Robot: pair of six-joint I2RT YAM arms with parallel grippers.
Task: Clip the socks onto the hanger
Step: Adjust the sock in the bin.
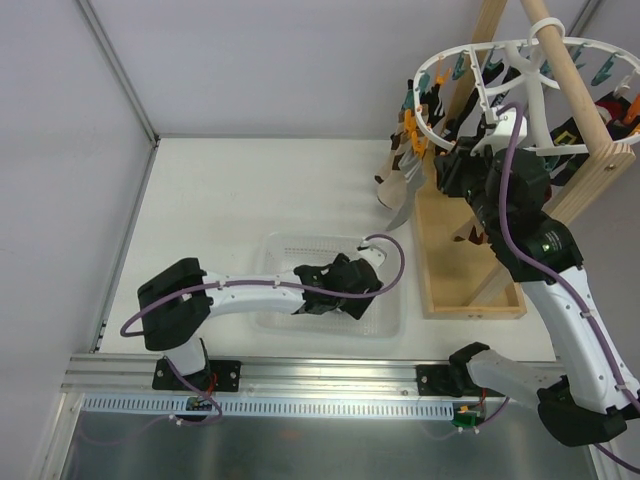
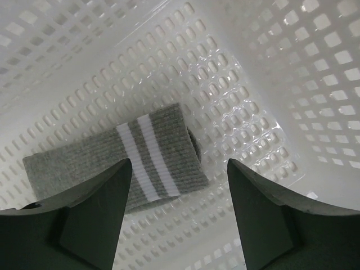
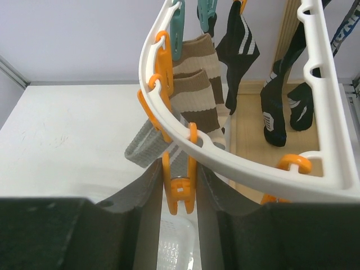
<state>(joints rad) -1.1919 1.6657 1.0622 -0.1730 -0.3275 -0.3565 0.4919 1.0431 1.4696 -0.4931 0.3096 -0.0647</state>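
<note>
Roughly half done, I judge: one grey sock (image 3: 145, 147) hangs clipped to the hanger (image 3: 236, 163), where the right gripper (image 3: 180, 180) squeezes an orange clip (image 3: 180, 198), and the other sock (image 2: 84, 169) lies in the basket (image 2: 270, 84) left of the hanger, under the left gripper (image 2: 179, 174), its jaws wide.

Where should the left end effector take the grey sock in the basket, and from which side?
Probably at the striped cuff, from above at a slant. The sock lies flat on the basket floor with walls rising around it, ruling out a side approach; the open left end effector hangs over that end.
</note>
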